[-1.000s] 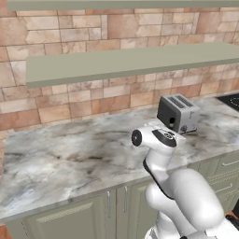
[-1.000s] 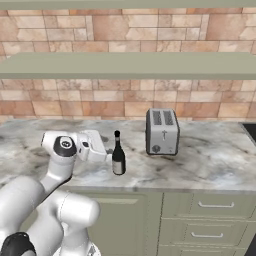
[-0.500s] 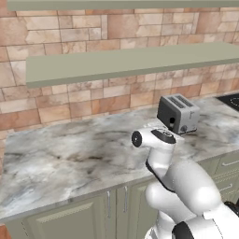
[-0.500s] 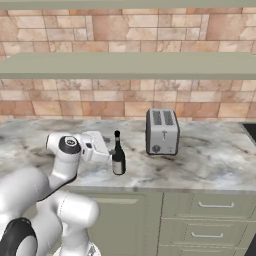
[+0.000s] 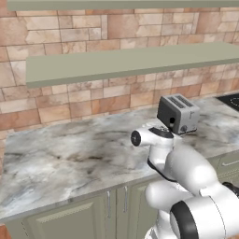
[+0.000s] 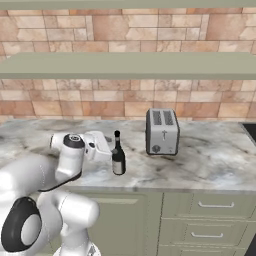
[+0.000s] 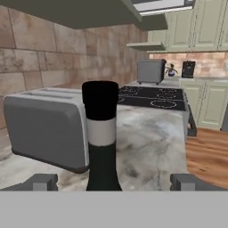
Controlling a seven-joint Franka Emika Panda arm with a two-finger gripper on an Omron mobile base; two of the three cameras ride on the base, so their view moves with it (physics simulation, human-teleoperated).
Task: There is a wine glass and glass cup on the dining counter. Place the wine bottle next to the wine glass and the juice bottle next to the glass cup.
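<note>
left base view: at the left and centre of the frame i see the marble wall counter (image 5: 70, 154) under a brick wall and a green shelf (image 5: 126, 60). right of centre stands the toaster (image 5: 177, 113), and my white arm rises from the lower right and covers the counter edge in front of it.

right base view: my arm fills the lower left. just left of centre the gripper (image 6: 107, 147) is level with the wine bottle (image 6: 118, 155), a slender, nearly black bottle that stands upright on the counter near its front edge. from this side i cannot tell whether the fingers touch the bottle. right of centre the toaster (image 6: 162, 131) stands further back on the counter, apart from the bottle. drawers (image 6: 215, 205) show at the lower right.

hand view: at the left the toaster (image 7: 44, 127) lies behind the bottle. in the centre the wine bottle's (image 7: 101, 133) neck, with its black cap and pale band, rises between my two finger tips. one tip (image 7: 42, 181) is at the lower left and the other at the lower right, each well clear of the neck, so the jaws stand wide apart and grasp nothing. at the upper right i see a cooktop (image 7: 153, 98) and pale cabinets, and at the lower right a wooden floor (image 7: 207, 153).
</note>
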